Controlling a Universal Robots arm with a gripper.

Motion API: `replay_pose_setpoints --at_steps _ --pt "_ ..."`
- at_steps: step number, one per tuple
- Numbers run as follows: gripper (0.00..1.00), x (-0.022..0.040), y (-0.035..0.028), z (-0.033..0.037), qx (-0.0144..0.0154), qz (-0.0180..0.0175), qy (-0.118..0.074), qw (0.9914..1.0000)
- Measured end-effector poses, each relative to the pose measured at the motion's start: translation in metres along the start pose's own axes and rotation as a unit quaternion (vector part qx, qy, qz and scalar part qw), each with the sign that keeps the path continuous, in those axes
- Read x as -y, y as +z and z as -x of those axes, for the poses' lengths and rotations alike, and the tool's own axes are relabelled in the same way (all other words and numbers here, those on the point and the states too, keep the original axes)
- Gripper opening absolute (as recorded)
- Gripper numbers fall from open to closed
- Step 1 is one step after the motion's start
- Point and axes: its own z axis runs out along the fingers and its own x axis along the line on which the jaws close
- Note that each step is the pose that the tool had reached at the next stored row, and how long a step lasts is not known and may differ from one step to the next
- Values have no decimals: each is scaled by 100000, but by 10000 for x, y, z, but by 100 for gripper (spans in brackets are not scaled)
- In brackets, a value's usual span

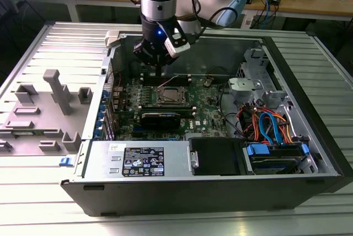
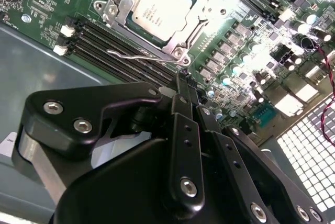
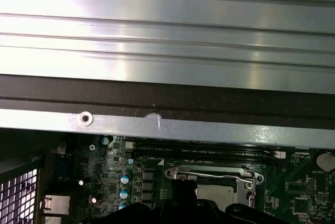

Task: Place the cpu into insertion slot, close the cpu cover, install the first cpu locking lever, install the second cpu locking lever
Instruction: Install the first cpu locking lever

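Note:
The cpu [image 2: 157,9], a silver-topped square chip, lies flat in the socket on the green board [image 1: 172,95]. The cpu cover [image 2: 119,17], a metal frame, lies down around it. A thin wire locking lever [image 2: 137,55] runs along the socket side next to the memory slots, also seen in the first wrist view [image 3: 209,174]. My black gripper [image 2: 183,80] hangs just off the socket corner at that lever's end, fingers together and holding nothing. In the exterior view the gripper [image 1: 158,70] hovers over the socket's far edge.
The open computer case holds a long black card [image 1: 160,119], a power supply [image 1: 140,160] and a drive bay with blue and orange cables [image 1: 270,128]. Memory slots [image 2: 104,38] flank the socket. The case wall [image 3: 167,124] stands close by. A grey fixture [image 1: 52,98] sits at the exterior view's left.

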Motion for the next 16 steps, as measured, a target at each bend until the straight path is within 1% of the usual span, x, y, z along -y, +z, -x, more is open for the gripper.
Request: replay_pose_setpoints --at_steps 3,6,8,16 --pt "11 1 23 3 -2 -130 -6 100000" --pt "11 1 24 3 -11 -144 -5 100000" --pt "11 1 42 3 -2 -138 -8 100000" --pt "11 1 44 3 -3 -134 -6 100000"
